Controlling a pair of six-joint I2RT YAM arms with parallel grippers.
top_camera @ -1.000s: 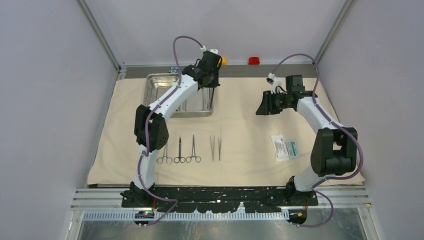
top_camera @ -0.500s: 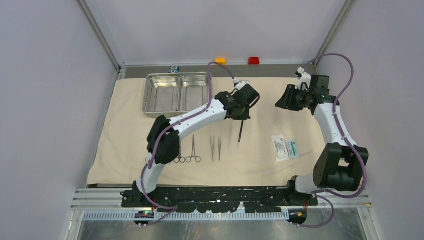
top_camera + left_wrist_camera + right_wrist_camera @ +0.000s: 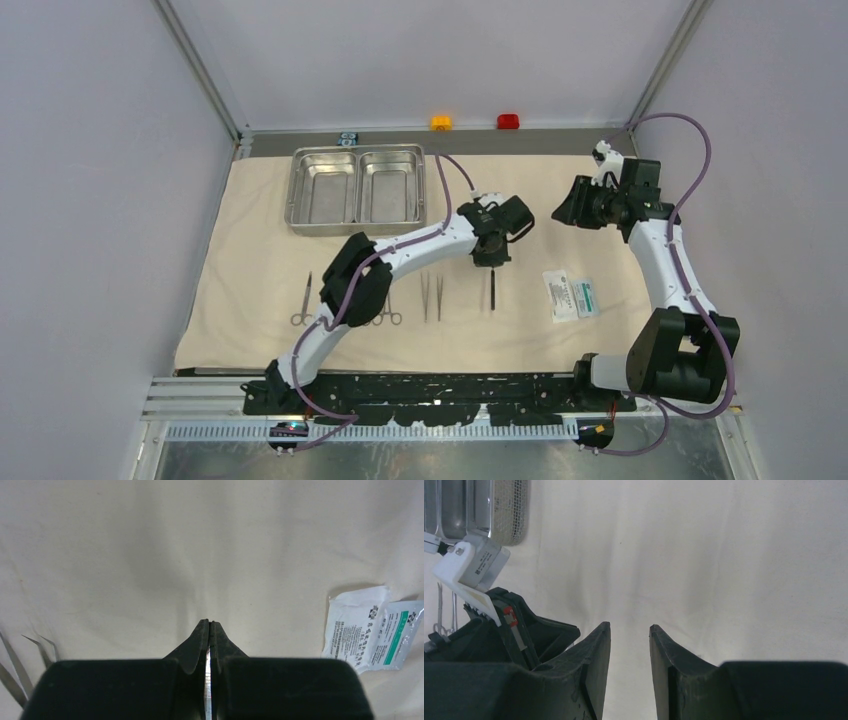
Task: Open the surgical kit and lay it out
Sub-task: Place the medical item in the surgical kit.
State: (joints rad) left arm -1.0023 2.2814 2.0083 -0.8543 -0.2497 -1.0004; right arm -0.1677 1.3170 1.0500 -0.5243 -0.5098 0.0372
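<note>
The beige cloth wrap point(image 3: 250, 250) lies spread flat. The steel two-compartment tray point(image 3: 355, 187) stands at its back left. My left gripper point(image 3: 491, 262) is shut on a thin straight tool point(image 3: 492, 290), which points toward the near edge between the tweezers point(image 3: 431, 295) and the white-and-green packet point(image 3: 570, 295). In the left wrist view the tool point(image 3: 207, 680) is a shiny strip between the closed fingers point(image 3: 200, 640), with the packet point(image 3: 372, 630) to the right. Ring-handled forceps point(image 3: 303, 300) lie at the left. My right gripper point(image 3: 568, 208) hangs open over bare cloth, with nothing between its fingers.
Orange point(image 3: 441, 122) and red point(image 3: 509, 122) buttons sit beyond the cloth's far edge, with a small black-and-blue block point(image 3: 348, 138) behind the tray. The left arm's links cover some of the instruments beside the tweezers. Frame posts and grey walls close in both sides.
My left arm has swung from above the tray to the right and nearer, carrying the thin tool past the tweezers. My right arm has drawn back toward the far right.
</note>
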